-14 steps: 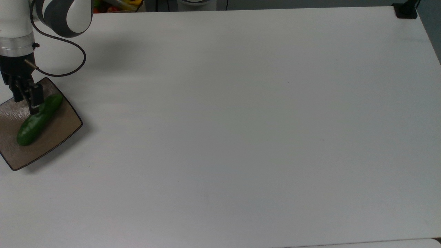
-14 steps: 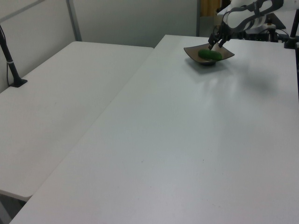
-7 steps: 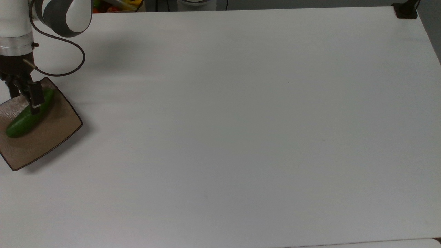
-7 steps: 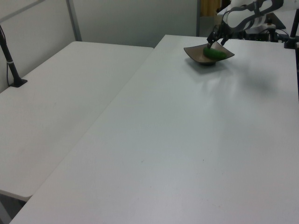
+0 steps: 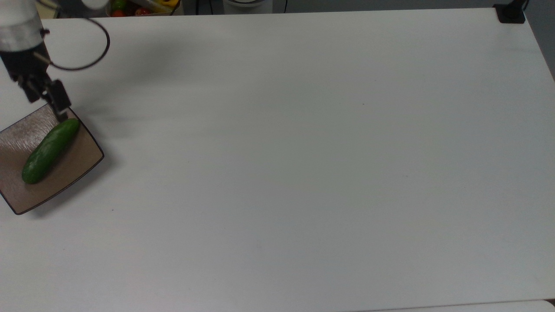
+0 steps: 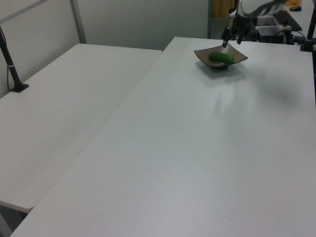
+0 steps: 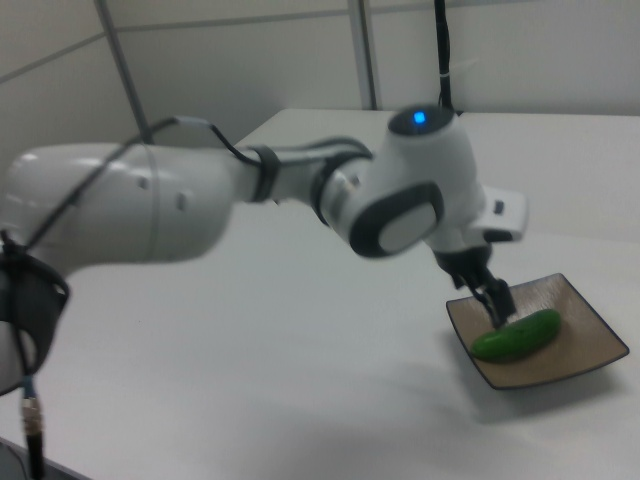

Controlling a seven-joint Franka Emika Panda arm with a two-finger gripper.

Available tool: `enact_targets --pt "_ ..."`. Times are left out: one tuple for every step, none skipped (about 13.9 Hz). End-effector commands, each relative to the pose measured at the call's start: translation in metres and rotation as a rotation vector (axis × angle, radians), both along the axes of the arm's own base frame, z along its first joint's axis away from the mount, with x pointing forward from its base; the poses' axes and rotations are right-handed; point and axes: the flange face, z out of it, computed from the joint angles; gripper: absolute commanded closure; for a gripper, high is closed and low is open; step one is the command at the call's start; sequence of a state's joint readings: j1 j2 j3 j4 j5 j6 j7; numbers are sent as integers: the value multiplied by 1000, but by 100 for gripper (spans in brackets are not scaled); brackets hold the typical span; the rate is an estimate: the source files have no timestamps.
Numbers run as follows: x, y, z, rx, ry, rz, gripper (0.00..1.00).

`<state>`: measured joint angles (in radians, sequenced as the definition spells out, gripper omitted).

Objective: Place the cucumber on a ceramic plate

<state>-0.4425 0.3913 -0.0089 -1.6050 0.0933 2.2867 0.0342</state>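
Ceramic plate (image 5: 80, 152): square, glossy brown-beige, dark rim; at the far left edge of the tabletop (image 5: 303, 173) in the top view. Judged hard and breakable; best left unmoved.
Cucumber (image 5: 50, 150): lies diagonally on the plate, free of the arm. Judged light, stiff, smooth-skinned, apt to roll; take hold across its middle.
Gripper (image 5: 45, 100): above the plate's far corner, clear of the cucumber's upper end; fingers spread, holding nothing.
Cable (image 5: 89, 65): black loop beyond the plate, hanging by the gripper.
Obstructions: none judged near the plate.
Black mount (image 5: 510, 13): at the corner farthest from the plate.
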Motion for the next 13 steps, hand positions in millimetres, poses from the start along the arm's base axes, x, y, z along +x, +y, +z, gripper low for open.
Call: enact_targets --pt "-30 54 67 51 120 66 0" --pt "-35 70 80 61 141 89 0" --pt "-38 88 90 71 165 117 0" --pt "-42 119 103 65 210 170 0" --pt "-46 134 109 53 247 199 0" --pt "-51 151 116 48 267 231 0" --pt "-55 169 123 43 278 276 0" --pt "-61 186 131 32 272 332 0" --pt "-64 205 140 15 258 401 0" --pt "-67 220 146 6 255 453 0" --pt "-69 235 154 -1 243 484 0" --pt "-69 250 154 -1 244 502 0" --pt "-68 266 150 5 254 498 0"
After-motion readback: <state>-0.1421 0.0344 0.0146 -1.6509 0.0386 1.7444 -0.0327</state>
